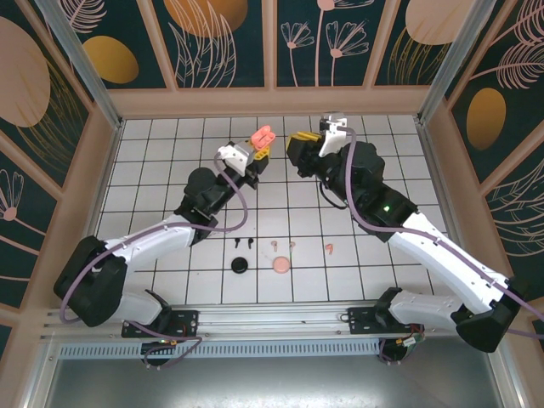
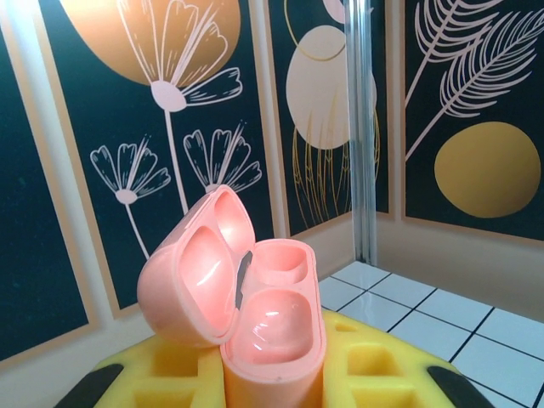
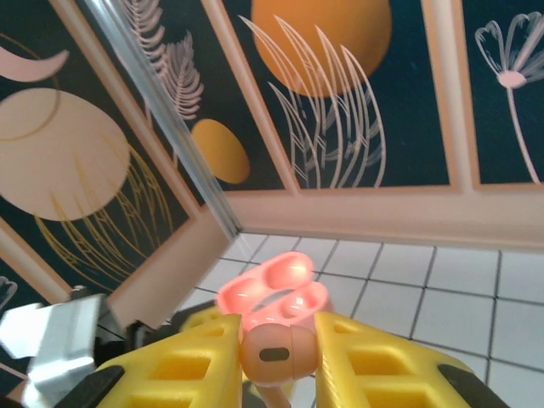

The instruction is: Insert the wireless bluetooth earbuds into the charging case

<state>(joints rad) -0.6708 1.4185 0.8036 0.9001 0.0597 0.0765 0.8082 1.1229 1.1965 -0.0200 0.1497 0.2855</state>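
Over far tiles (image 1: 170,153), left gripper (image 1: 260,151) clamped the open case (image 2: 255,314) upright, evidently so right gripper (image 1: 295,141), pinching a coral earbud (image 3: 276,353), could align it; other earbuds (image 1: 274,246) lay near.

- Black stemmed plastic earbuds (image 1: 238,243) (image 1: 250,242): two.
- Pale pink stemmed plastic earbuds (image 1: 274,246) (image 1: 291,244): two.
- Coral-pink stemmed plastic earbuds (image 1: 330,247) (image 3: 276,353): two.
- Plastic charging cases (image 1: 263,136) (image 1: 240,266) (image 1: 280,265): three (coral-pink, black, pale pink).
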